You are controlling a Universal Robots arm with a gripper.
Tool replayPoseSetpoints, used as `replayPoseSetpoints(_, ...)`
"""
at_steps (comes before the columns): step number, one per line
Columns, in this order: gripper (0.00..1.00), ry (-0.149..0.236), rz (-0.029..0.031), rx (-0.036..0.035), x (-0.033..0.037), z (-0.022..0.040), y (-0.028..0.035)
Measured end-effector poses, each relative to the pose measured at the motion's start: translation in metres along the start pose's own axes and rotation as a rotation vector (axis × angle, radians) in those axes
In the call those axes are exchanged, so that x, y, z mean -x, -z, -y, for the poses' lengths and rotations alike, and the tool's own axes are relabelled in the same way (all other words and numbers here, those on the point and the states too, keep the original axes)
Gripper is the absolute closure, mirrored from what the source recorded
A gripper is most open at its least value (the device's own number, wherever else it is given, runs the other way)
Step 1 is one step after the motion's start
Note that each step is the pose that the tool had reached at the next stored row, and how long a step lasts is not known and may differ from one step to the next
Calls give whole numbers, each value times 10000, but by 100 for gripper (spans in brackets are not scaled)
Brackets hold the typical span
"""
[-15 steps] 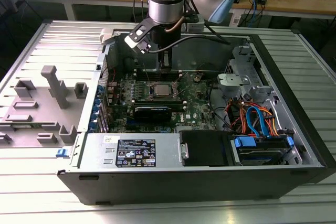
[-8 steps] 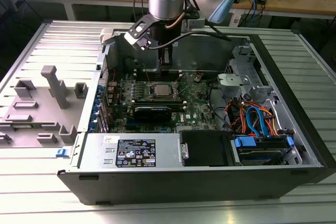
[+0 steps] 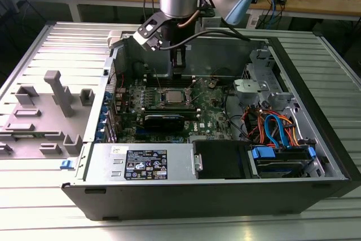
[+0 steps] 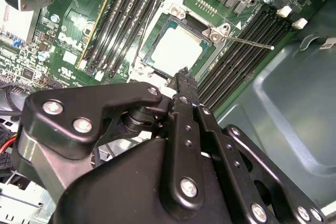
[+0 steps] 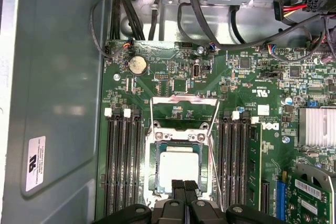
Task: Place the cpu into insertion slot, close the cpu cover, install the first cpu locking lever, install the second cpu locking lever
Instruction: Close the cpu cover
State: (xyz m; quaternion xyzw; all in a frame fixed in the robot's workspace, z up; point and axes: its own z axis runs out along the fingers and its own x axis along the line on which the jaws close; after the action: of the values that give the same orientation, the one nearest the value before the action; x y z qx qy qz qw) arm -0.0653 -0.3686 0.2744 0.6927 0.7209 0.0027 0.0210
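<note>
Silver cpu [image 5: 178, 167] is sitting in the slot [image 5: 153, 174], but the cover [image 5: 184, 98] seems to be standing open; jaws are hovering close, pinched together, empty.

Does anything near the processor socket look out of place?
Yes: a thin locking lever sticks out from the insertion slot over the memory slots, not latched. The cpu lies flat and square in the insertion slot.
</note>
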Motion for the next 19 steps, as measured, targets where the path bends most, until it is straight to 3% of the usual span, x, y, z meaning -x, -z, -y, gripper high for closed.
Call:
replayPoseSetpoints(7,89,1,1,0,1,-3,4)
replayPoseSetpoints(19,89,-2,0,0,3,-69,2)
